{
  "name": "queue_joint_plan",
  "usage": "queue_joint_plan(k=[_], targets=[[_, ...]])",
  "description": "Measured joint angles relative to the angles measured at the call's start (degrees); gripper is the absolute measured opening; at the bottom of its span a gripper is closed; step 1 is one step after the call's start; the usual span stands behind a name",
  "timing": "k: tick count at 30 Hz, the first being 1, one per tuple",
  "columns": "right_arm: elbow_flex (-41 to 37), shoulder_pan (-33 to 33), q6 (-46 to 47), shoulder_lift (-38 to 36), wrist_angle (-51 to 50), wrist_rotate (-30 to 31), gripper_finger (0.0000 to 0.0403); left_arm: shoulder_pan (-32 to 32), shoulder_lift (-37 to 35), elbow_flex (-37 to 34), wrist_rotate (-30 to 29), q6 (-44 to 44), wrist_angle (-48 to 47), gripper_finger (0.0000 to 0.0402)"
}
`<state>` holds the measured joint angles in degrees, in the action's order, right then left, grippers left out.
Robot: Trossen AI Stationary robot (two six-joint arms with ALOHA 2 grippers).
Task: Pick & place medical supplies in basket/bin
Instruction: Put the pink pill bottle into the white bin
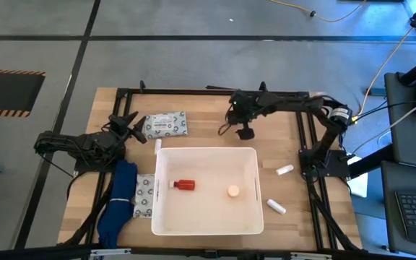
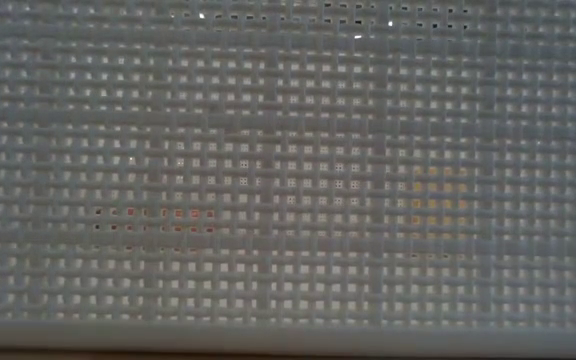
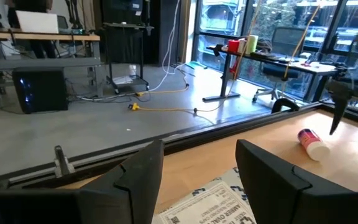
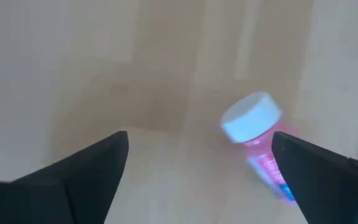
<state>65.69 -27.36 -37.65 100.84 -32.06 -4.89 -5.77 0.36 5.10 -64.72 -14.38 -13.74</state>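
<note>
The white tub [image 1: 208, 217] sits mid-table with a red bottle [image 1: 185, 185] lying and an orange vial [image 1: 233, 191] standing on its floor. My right gripper [image 1: 245, 131] hangs open, pointing down, just beyond the tub's far wall. In the right wrist view a pink vial [image 4: 257, 134] lies on the wood between my open fingers [image 4: 197, 180], close to one of them. The same vial [image 3: 312, 143] shows in the left wrist view. My left gripper [image 1: 130, 123] is open beside a patterned packet [image 1: 166, 123] [image 3: 210, 205] that lies flat on the table.
Two white tubes [image 1: 285, 170] [image 1: 276, 206] lie right of the tub, and a small one [image 1: 157, 146] lies by its far left corner. A second packet [image 1: 144, 195] sits left of the tub, next to a blue cloth [image 1: 119, 202]. The tub's lattice wall [image 2: 288, 180] fills the low view.
</note>
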Motion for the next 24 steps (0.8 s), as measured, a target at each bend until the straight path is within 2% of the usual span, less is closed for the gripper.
queue_joint_plan(k=[4,8,18,24], targets=[[-3.4,2.3,-0.2,0.0,7.1,7.5,0.0398,0.0,0.0,0.0,-0.2,0.0,0.0,0.0198],[-4.7,3.9,-0.8,0.0,10.7,10.2,0.0398,0.0,0.0,0.0,-0.2,0.0,0.0,0.0198],[-4.7,4.8,2.6,0.0,14.3,10.4,0.0398,0.0,0.0,0.0,-0.3,-2.9,0.0,0.0198],[-4.7,3.0,2.9,0.0,15.2,9.7,0.0398,0.0,0.0,0.0,-1.6,-3.0,0.0,0.0198]])
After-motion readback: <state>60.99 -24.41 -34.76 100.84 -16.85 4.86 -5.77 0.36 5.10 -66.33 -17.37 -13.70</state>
